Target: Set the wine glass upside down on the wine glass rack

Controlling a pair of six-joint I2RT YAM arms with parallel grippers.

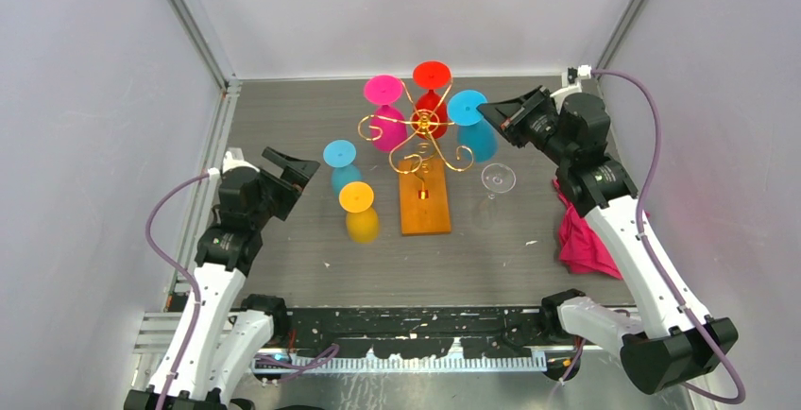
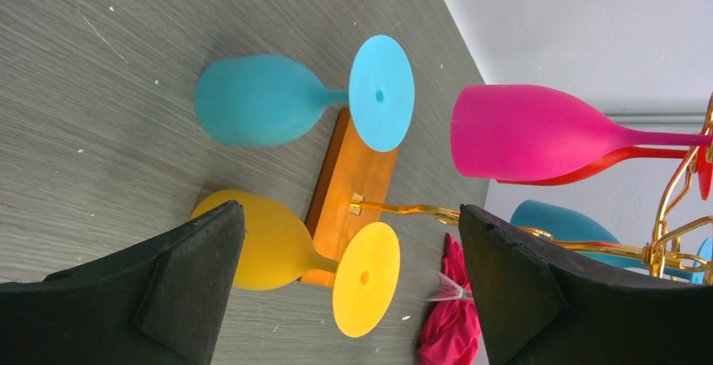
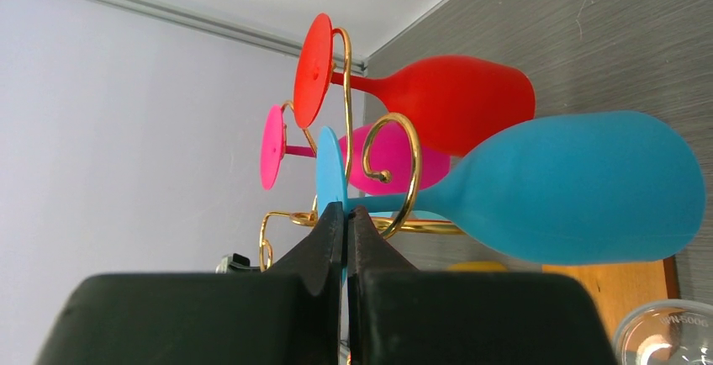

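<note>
1. Grey bench (image 1: 283, 268) between pale walls carries the wine glass rack (image 1: 425, 212) near its middle.
2. On the rack's right side, the blue wine glass (image 3: 580, 184) hangs foot-up, its stem inside a gold curl. The red glass (image 3: 458, 100) and the pink glass (image 1: 389, 133) hang close beside it.
3. At this glass's foot, the right hand (image 3: 345, 207) has its fingers pressed together. I cannot tell whether they pinch the foot's rim.
4. I think a sideways retreat could drag the foot out of the curl, or swing the bowl against the red glass.
5. Just right of the rack's base stands a clear glass (image 1: 498, 179). A low retreat may knock it over.
6. To the left, the left hand (image 1: 300, 176) hovers with its fingers apart and empty. It is near the teal glass (image 2: 261, 100) and the yellow glass (image 2: 269, 243).
7. Open room lies to the right, above the pink cloth (image 1: 586, 240). The back edge of the bench is near behind the rack.
</note>
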